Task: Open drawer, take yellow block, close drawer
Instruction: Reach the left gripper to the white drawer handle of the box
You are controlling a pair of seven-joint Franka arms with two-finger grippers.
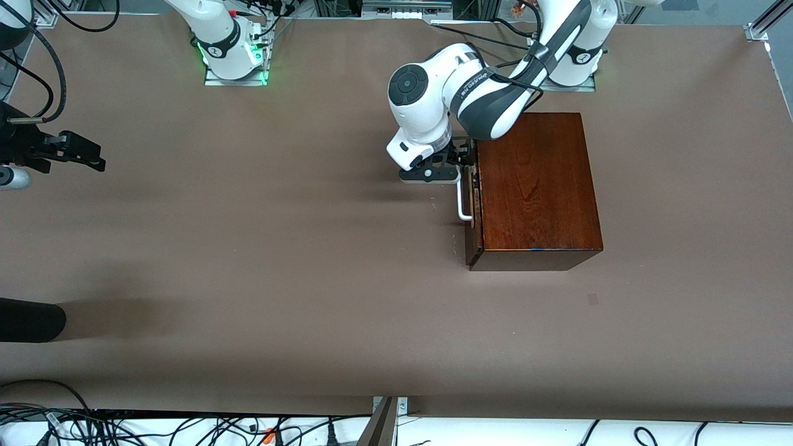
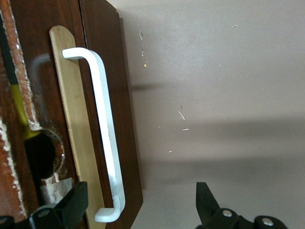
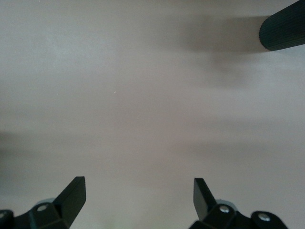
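Note:
The dark-brown wooden box (image 1: 536, 179) stands toward the left arm's end of the table. Its drawer (image 1: 472, 241) faces the right arm's end, and its front sits close against the box. The white bar handle (image 1: 463, 198) runs along the front. My left gripper (image 1: 461, 158) is open at the handle's end farther from the front camera. In the left wrist view the handle (image 2: 107, 133) lies between the spread fingers of the left gripper (image 2: 140, 195), untouched. The yellow block is hidden from the front camera. My right gripper (image 1: 93, 158) waits open over bare table at the right arm's end and also shows in the right wrist view (image 3: 138, 188).
A black cylinder (image 1: 31, 319) reaches in at the right arm's end, nearer the front camera; it also shows in the right wrist view (image 3: 283, 31). The brown table (image 1: 279, 248) spreads wide in front of the drawer.

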